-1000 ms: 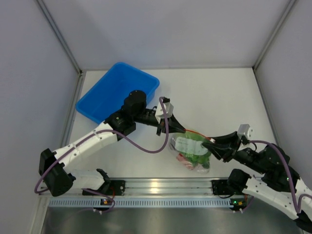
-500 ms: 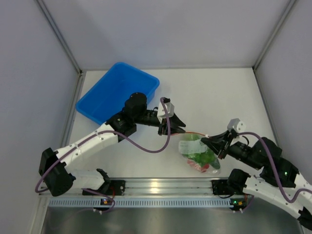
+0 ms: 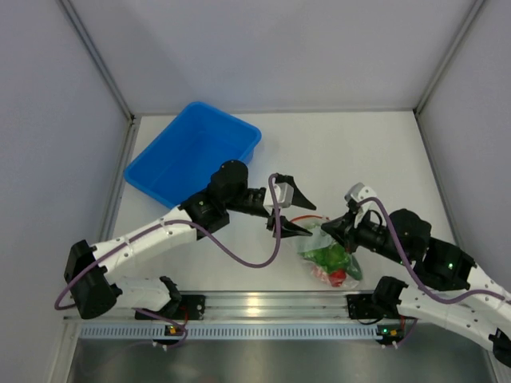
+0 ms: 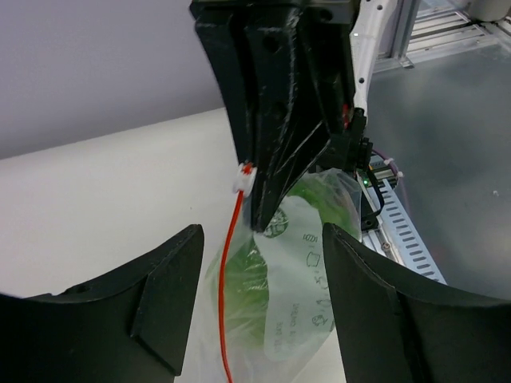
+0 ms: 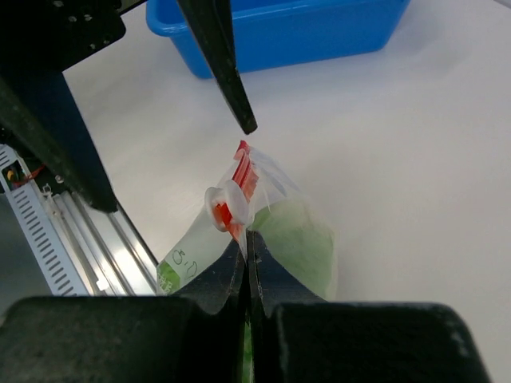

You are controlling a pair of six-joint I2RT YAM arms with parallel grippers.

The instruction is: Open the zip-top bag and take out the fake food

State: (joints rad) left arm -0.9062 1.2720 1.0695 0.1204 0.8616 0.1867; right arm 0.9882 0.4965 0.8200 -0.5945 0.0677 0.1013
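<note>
One zip-top bag [image 3: 318,242], green, perhaps red fake food [image 3: 326,258] inside, right pincer [image 5: 247,239] clamped on it, left pincer [image 3: 311,219] apart.

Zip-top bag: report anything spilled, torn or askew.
No spill or tear shows. The zip-top bag is pinched by one corner near its white slider in the right hand, so it sags askew with the fake food bunched low inside. The left hand is open beside it, holding nothing.
</note>
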